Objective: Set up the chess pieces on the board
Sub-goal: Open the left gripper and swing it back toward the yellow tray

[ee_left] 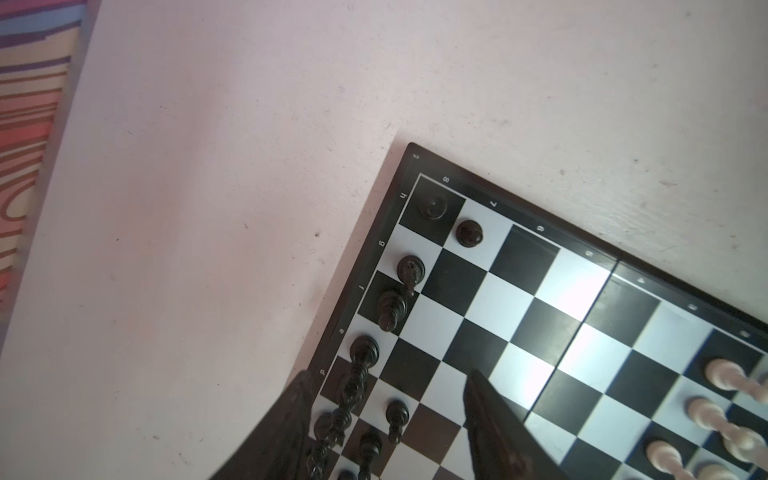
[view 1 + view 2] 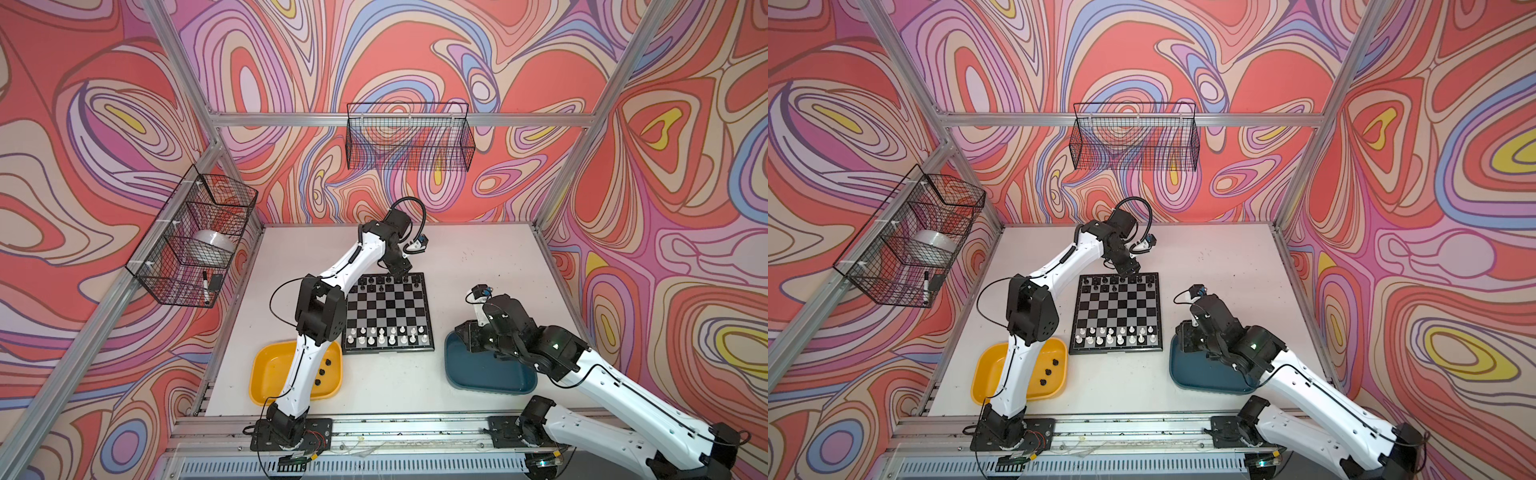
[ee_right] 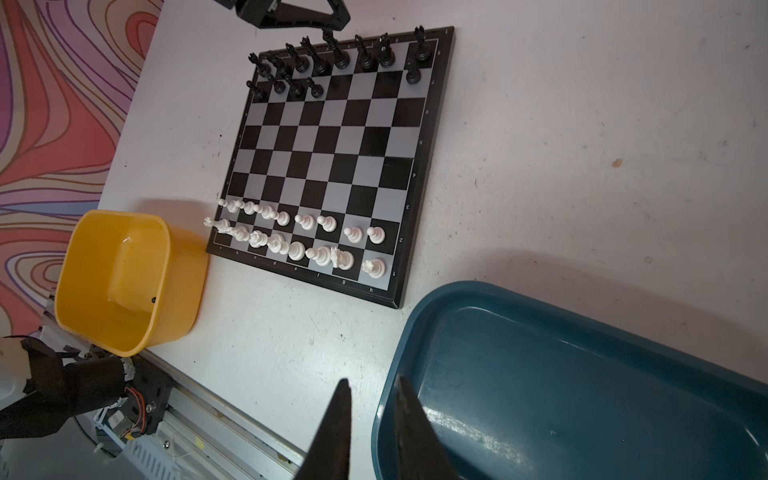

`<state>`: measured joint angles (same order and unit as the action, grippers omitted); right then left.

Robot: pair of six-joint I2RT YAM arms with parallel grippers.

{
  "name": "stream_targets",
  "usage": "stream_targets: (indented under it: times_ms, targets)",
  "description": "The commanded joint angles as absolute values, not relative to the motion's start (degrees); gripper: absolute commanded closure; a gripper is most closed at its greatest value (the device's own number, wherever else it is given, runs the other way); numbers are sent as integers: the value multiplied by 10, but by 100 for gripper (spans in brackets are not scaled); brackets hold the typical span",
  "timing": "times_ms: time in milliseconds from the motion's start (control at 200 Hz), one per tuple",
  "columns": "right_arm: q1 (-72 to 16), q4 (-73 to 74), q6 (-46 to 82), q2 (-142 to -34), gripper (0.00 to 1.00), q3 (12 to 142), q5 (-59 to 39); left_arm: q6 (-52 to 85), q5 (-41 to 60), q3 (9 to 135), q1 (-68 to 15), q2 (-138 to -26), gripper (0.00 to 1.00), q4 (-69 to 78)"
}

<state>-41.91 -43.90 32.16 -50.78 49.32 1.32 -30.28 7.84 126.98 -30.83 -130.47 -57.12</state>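
Black chess pieces (image 3: 332, 58) line the far rows of the board (image 3: 328, 166), white pieces (image 3: 299, 237) the near rows. Left pincer (image 1: 386, 419) is spread over the black back row. Right pincer (image 3: 372, 415), nearly pressed together and empty, hangs at the teal tray (image 3: 582, 395) rim.

Hiding part of the yellow tray (image 2: 266, 374) behind the left arm; cutting white chessmen (image 1: 731, 382) off blurry at the left wrist view's edge.

Chessboard (image 2: 388, 312) central on worktop (image 2: 469, 257); chessmen (image 2: 386, 282) along far edge, more chessmen (image 2: 386, 336) along near edge. Left tray (image 2: 266, 370) near-left of board, holding three pawns (image 2: 322, 372). Right tray (image 2: 490, 380) near-right.
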Motion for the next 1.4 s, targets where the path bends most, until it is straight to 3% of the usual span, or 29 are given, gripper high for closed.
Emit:
stream_targets:
  times_ms: [0,466,591,661,841,1097,1232,1397]
  targets:
    - [-417,-440,308,-513,80,514,22,-329,91,1281,-316,-1248,38,-608]
    - [-417,-463,253,-522,78,548,-38,-320,113,1183,-320,-1108,30,-683]
    - [-417,-478,248,-534,78,552,-11,-314,123,1129,-320,-1056,23,-683]
    - [-417,-457,240,-533,77,546,-48,-311,120,1096,-320,-1028,19,-673]
    - [-417,-470,223,-559,75,567,-34,-298,104,1028,-320,-976,16,-663]
    - [-416,-507,238,-553,60,561,77,-289,85,979,-317,-924,10,-660]
    - [-417,-520,238,-557,56,580,78,-277,102,929,-298,-872,2,-641]
    - [-411,-533,254,-591,53,594,63,-256,161,888,-273,-856,2,-637]
